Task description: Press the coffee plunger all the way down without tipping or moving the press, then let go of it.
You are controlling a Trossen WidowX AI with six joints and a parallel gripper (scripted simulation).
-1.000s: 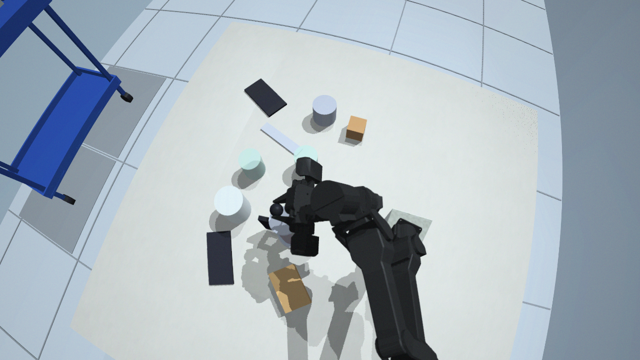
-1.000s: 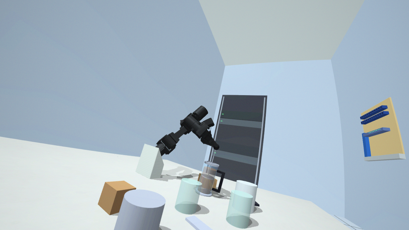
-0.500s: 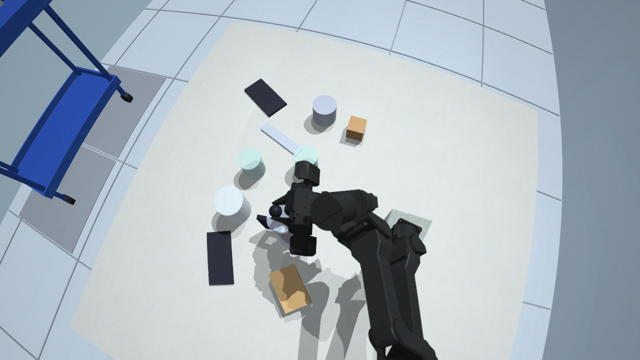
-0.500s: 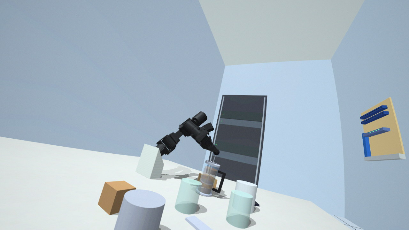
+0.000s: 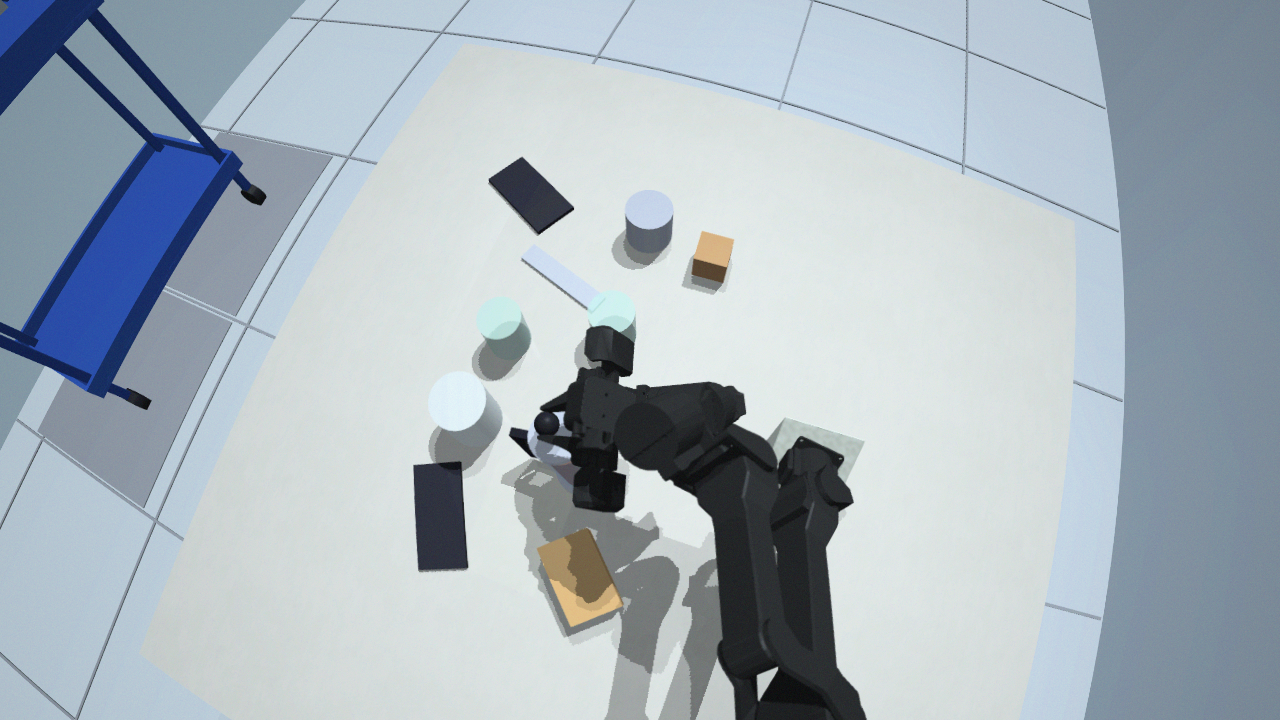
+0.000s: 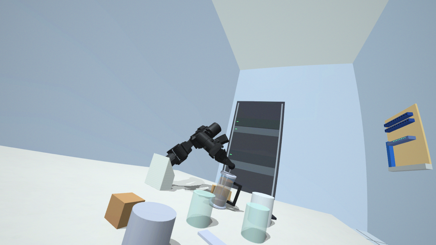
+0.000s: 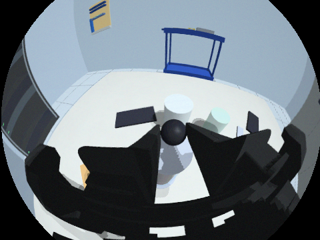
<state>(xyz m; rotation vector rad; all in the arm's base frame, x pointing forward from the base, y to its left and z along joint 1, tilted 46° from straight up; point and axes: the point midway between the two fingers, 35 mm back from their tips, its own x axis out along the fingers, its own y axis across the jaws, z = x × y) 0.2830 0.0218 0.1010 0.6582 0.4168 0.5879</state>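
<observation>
A black gripper (image 7: pixel 173 135) is shown closed on the black knob (image 7: pixel 173 132) of a clear glass press (image 6: pixel 223 190) filled with brown liquid. Beyond it, a white cylinder (image 7: pixel 178 109) and a pale green cup (image 7: pixel 217 120) are seen, with a blue cart (image 7: pixel 192 53) farther off.

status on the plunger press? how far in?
Done: the claw is shut on the black ball-shaped plunger knob.
In hand: the push. In the exterior view the knob sits just above the lid of the tilted glass coffee press, a short bit of rod showing.
Left: bottom it out, then open the claw and back off.
</observation>
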